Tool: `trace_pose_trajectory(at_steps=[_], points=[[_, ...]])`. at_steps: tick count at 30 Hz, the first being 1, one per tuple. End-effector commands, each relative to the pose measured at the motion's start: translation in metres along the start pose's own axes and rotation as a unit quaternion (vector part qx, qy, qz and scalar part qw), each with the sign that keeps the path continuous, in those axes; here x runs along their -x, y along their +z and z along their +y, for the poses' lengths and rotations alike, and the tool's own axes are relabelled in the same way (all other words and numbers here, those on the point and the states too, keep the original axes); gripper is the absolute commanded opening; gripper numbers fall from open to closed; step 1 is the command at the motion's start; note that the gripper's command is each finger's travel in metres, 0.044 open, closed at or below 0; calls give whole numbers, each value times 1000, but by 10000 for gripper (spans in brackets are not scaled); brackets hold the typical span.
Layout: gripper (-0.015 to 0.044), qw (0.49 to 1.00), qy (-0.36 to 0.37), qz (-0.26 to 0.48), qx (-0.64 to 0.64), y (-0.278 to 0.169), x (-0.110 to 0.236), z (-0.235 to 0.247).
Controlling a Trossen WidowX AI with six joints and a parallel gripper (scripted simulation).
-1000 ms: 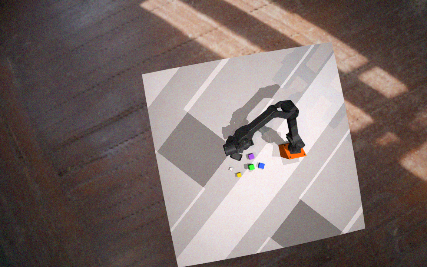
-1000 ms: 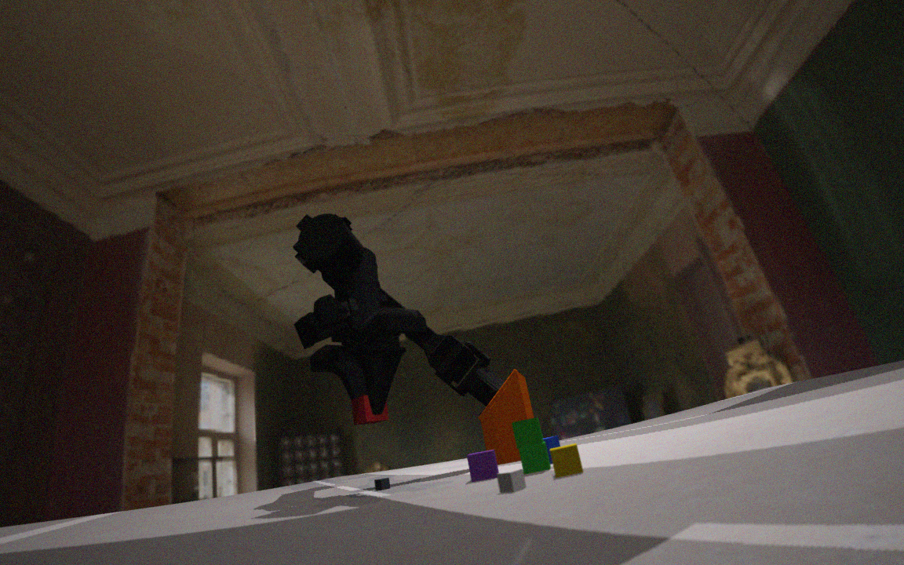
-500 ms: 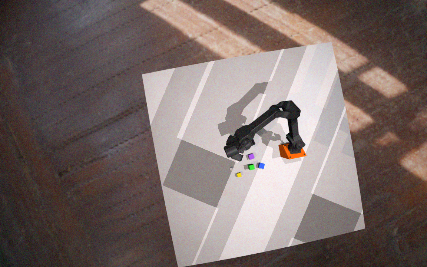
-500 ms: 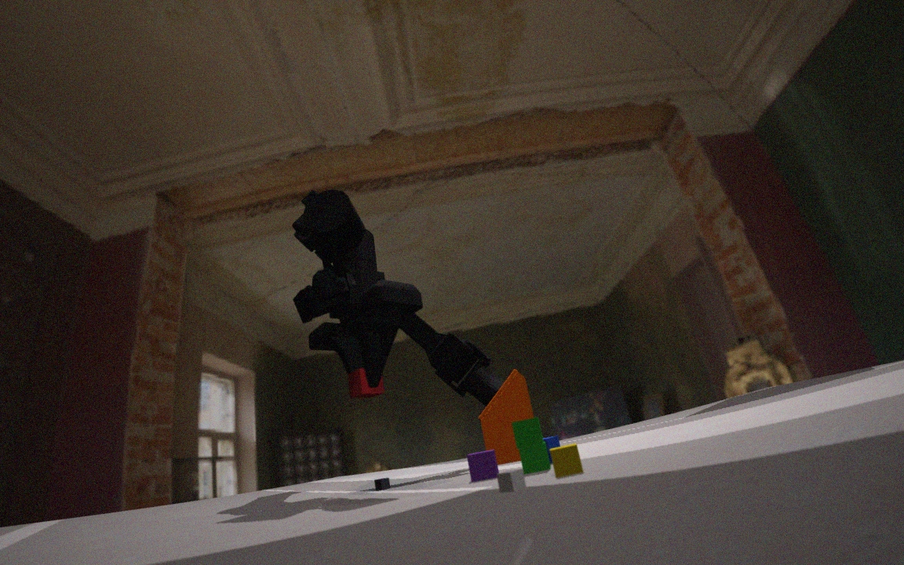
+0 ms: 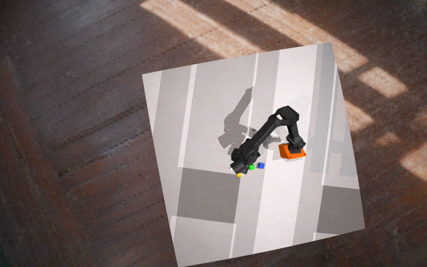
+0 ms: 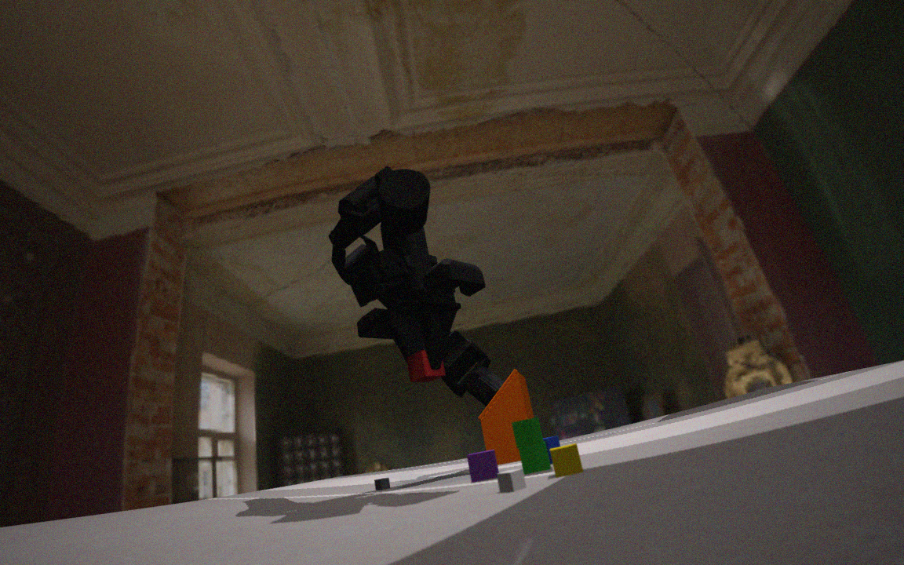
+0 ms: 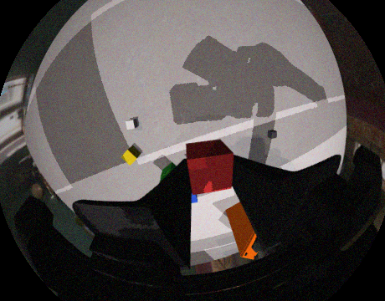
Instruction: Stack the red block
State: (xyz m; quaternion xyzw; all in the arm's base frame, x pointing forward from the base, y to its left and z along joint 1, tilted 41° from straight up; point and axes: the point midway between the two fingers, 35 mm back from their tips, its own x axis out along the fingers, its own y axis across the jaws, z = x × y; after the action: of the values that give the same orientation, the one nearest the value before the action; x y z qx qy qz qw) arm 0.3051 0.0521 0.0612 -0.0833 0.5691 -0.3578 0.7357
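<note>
My gripper [image 6: 425, 369] [image 7: 206, 160] [image 5: 237, 165] is shut on the red block [image 6: 424, 366] [image 7: 211, 164] and holds it high above the table. The green tower [image 6: 531, 444] [image 5: 251, 167] [image 7: 168, 172] stands upright on the table, lower and to the right of the red block in the exterior view. In the overhead view the gripper hangs just left of the tower and the arm hides the red block. In the wrist view only a sliver of the tower shows by the left finger.
Around the tower lie a purple cube [image 6: 482, 464], a grey cube [image 6: 511, 480], a yellow cube [image 6: 566, 459] [image 5: 239, 174] [image 7: 130, 156] and a blue cube [image 6: 552, 442] [image 5: 261, 165] [image 7: 194, 199]. A small black cube [image 6: 382, 483] [image 7: 272, 133] lies farther off. The arm's orange base [image 5: 291, 151] [image 6: 504, 414] stands behind.
</note>
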Motion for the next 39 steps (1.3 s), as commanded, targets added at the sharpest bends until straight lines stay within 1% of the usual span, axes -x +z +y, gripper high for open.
trace_pose_trajectory(at_steps=[1,10,14,18,24,29,36,39], points=[[0,1000,0,2,-2,-26,-1,21],[0,1000,-8,-1,-9,-77,-5,54],[0,1000,-9,-3,-11,-89,-6,59],[0,1000,-9,-3,-11,-89,-7,59],[0,1000,-10,-3,-11,-89,-33,59],[0,1000,-10,-3,-11,-89,-39,58],[0,1000,-10,-3,-11,-88,-66,58],[0,1000,-10,-3,-11,-88,-66,57]])
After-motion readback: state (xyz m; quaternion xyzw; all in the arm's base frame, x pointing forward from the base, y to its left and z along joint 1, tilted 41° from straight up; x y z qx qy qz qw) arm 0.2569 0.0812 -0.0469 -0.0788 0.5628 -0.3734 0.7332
